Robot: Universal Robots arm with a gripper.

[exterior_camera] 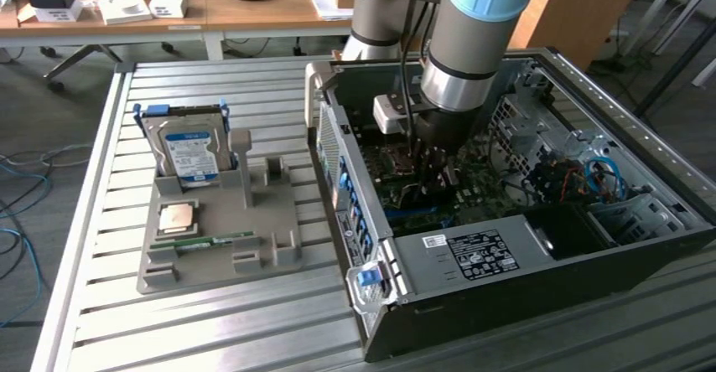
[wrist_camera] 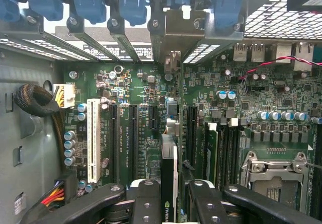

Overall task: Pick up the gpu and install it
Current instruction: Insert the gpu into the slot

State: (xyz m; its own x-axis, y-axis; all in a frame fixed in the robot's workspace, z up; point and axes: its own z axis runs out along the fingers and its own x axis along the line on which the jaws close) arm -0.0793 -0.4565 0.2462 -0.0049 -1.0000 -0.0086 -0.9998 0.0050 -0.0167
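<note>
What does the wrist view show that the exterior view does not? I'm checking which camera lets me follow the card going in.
Wrist view alone: the gpu held edge-on between the gripper fingers, above the motherboard's black slots, beside a white slot, with the empty processor socket nearby.

Exterior view alone: the grey parts holder on the slatted table, carrying a hard drive, a processor and a memory stick.

Both: the open computer case and its green motherboard.

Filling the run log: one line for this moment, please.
gripper: shut on gpu | place: inside computer case, over motherboard slots | gpu: edge-on, not seated
</note>
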